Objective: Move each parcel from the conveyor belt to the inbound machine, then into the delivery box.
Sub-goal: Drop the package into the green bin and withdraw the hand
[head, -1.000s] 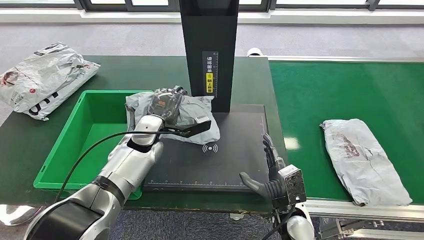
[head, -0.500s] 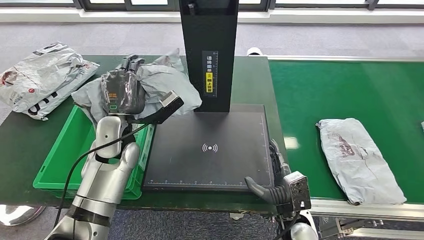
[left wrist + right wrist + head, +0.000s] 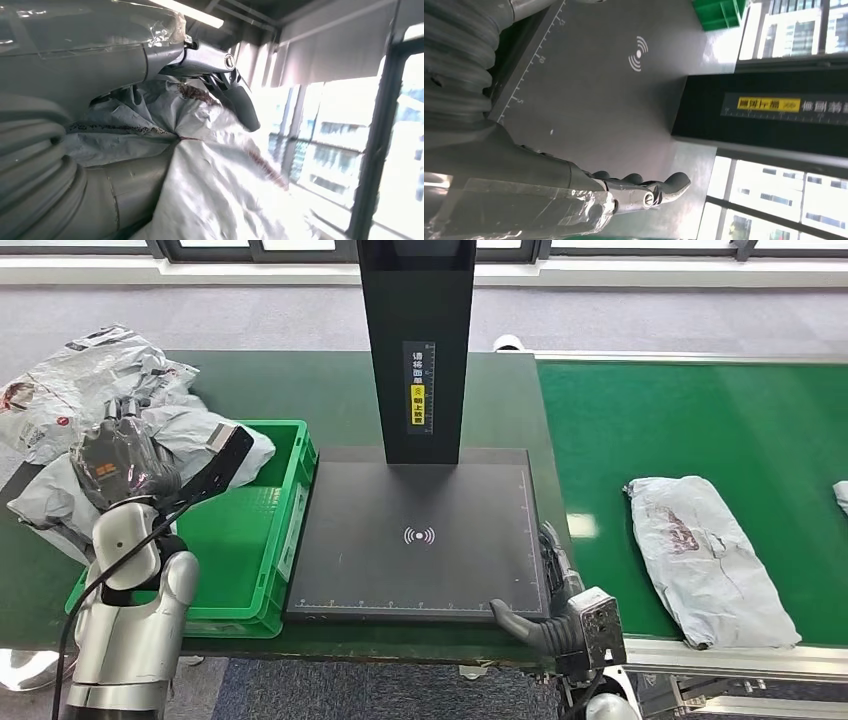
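My left hand [image 3: 125, 455] grips a crumpled grey parcel [image 3: 190, 430] and holds it above the left rim of the green delivery box [image 3: 285, 530]. Up close, the dark fingers [image 3: 235, 95] curl over the grey parcel [image 3: 215, 180]. At the front right corner of the inbound machine's black plate [image 3: 420, 570], my right hand [image 3: 545, 590] is open with nothing in it. The right wrist view shows that right hand [image 3: 624, 192] flat beside the black plate [image 3: 614, 100]. A second grey parcel [image 3: 705, 560] lies on the green conveyor belt [image 3: 690, 410].
The machine's black column [image 3: 417, 340] rises behind the plate. Other grey parcels [image 3: 70, 375] lie on the dark table at the far left. The edge of another parcel [image 3: 841, 495] shows at the belt's right end.
My left arm lifted the parcel off the black plate and swung it left, to above the box's left side. The parcel on the belt has drifted slightly left. The right hand barely moved.
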### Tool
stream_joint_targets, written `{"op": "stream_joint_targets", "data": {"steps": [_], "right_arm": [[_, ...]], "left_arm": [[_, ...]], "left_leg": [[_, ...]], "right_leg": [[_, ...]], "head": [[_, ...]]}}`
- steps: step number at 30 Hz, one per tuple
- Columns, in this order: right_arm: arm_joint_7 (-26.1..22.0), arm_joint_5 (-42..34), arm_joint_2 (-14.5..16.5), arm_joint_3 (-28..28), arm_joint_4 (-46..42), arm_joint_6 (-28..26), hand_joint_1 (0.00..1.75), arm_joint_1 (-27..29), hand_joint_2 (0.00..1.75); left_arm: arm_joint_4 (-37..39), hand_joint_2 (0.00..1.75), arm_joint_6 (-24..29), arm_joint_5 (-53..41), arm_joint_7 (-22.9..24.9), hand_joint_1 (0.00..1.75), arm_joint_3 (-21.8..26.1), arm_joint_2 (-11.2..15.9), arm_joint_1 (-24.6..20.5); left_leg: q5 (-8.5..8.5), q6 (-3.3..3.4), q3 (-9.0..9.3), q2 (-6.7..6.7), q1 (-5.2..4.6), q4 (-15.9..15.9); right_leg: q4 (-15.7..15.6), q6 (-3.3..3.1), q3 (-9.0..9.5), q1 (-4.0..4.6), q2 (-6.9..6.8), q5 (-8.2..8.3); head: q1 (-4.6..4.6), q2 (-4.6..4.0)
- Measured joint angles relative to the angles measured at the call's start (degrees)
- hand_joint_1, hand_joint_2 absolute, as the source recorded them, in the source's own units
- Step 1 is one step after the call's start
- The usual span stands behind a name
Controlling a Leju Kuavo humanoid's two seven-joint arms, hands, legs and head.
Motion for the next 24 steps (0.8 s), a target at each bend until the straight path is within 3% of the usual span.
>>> {"op": "stream_joint_targets", "data": {"steps": [5,14,18,24], "right_arm": [[0.4,0.4,0.3,-0.1,-0.4,0.3,0.0,-0.3,1.75],[0.5,0.5,0.6,-0.1,-0.5,0.7,0.0,-0.6,1.75],[0.6,0.5,0.6,-0.1,-0.5,1.0,0.0,-1.1,1.75],[1.1,0.6,0.6,-0.1,-0.5,1.3,0.0,-1.4,1.75]], "left_arm": [[4.6,1.75,-0.2,0.0,-1.0,1.75,4.0,0.0,-0.9],[7.5,1.75,-2.1,0.0,-0.5,1.72,5.7,0.0,-1.9],[12.5,0.0,-6.0,0.0,-0.6,0.02,7.0,0.2,-4.1],[20.8,0.0,-6.4,0.0,-1.3,0.0,7.4,0.6,-6.7]], "left_leg": [[0.03,0.01,-0.01,0.02,0.01,0.0],[0.01,0.01,-0.02,0.02,0.01,0.0],[0.04,-0.02,-0.02,0.02,0.01,0.0],[0.08,-0.07,-0.02,0.03,0.01,0.0]], "right_leg": [[0.0,-0.02,0.0,0.0,0.04,0.09],[0.0,-0.02,-0.03,0.01,0.07,0.08],[0.0,-0.03,-0.04,0.04,0.07,0.09],[0.0,-0.09,-0.04,0.09,0.07,0.14]], "head": [[0.0,0.0],[0.0,0.0],[0.0,0.0],[0.0,0.0]]}}
